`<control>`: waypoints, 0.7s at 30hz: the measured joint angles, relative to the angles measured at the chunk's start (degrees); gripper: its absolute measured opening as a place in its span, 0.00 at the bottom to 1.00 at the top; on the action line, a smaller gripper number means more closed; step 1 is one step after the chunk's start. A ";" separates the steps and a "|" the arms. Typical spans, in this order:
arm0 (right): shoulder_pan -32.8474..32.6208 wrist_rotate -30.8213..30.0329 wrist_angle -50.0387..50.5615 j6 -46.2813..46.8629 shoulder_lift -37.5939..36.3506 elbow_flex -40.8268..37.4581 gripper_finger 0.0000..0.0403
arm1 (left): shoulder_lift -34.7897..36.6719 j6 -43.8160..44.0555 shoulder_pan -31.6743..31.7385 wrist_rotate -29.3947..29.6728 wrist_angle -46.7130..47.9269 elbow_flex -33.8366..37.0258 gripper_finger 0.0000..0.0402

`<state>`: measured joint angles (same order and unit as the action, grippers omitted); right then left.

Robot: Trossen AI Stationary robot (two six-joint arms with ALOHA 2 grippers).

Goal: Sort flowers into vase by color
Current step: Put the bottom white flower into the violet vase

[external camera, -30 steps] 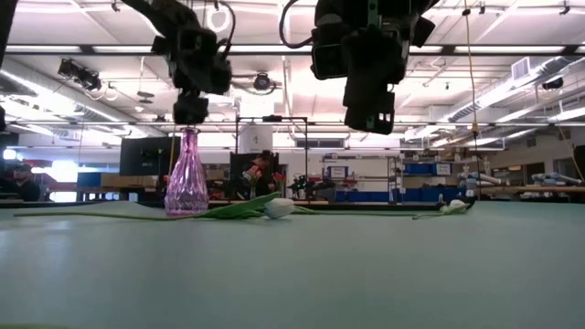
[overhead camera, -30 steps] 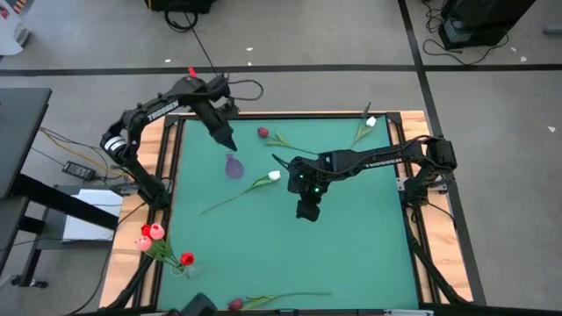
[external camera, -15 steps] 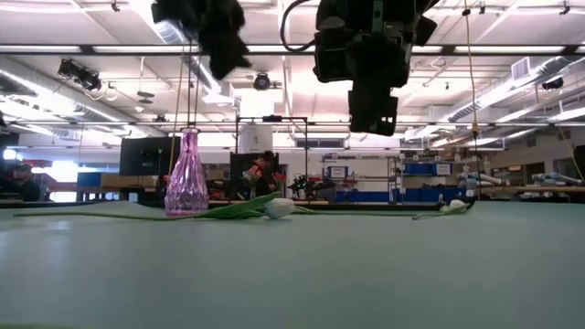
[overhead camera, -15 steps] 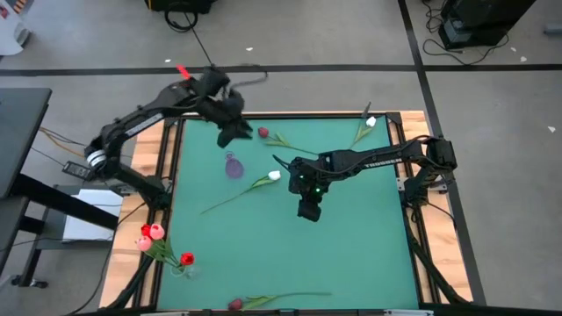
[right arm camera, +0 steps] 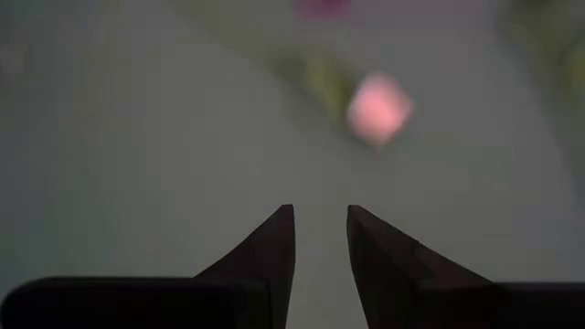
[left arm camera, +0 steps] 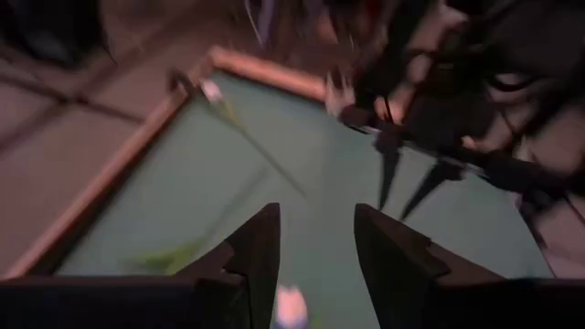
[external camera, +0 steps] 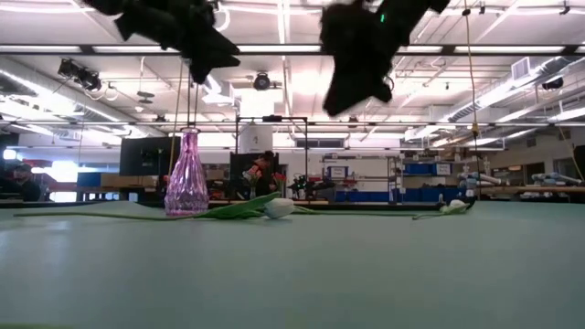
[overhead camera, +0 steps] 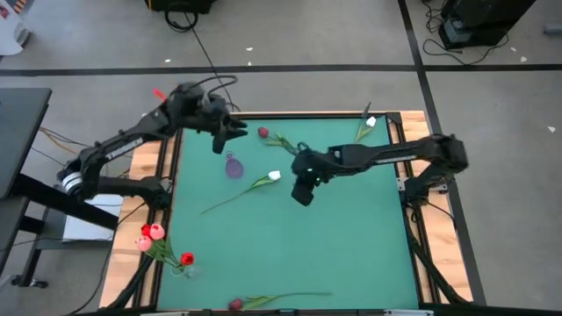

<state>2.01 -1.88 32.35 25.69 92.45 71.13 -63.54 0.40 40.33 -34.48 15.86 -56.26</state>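
Green matting covered the wood-framed table (overhead camera: 290, 246), and beyond it we saw a workshop hall with strip lights and shelving. We found the pink glass vase (overhead camera: 234, 166) upright near the far left corner. One white tulip (overhead camera: 274, 176) lay just beside it, another white tulip (overhead camera: 371, 122) at the far right corner, and a dark red tulip (overhead camera: 262, 132) near the far edge. Pink and red tulips (overhead camera: 151, 233) stood in a clear vase (overhead camera: 182, 269) at the left edge, and a further dark red tulip (overhead camera: 235, 304) lay along the near edge.

Compared with one second earlier, we noted the left gripper (overhead camera: 219, 143) raised off the pink vase mouth and swung outward, fingers (left arm camera: 257, 251) parted and empty. The right gripper (overhead camera: 301, 193) had shifted toward the white tulip, fingers (right arm camera: 275, 239) slightly parted, holding nothing.
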 joint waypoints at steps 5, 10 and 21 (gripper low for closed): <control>-2.18 -13.55 -6.85 -6.36 -7.96 0.00 0.28 | 9.74 3.91 -0.22 4.33 -13.02 12.06 0.36; -1.59 -14.15 -19.31 -12.92 -14.21 -2.30 0.28 | 13.80 3.84 -1.83 5.54 -21.02 19.67 0.36; 1.13 -6.64 -35.14 -6.08 -20.98 -15.13 0.28 | 15.02 10.37 -2.12 6.50 -44.36 36.36 0.44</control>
<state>3.14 -8.52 -2.80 19.61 71.47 56.01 -48.52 10.77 38.21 -27.98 -28.50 -19.90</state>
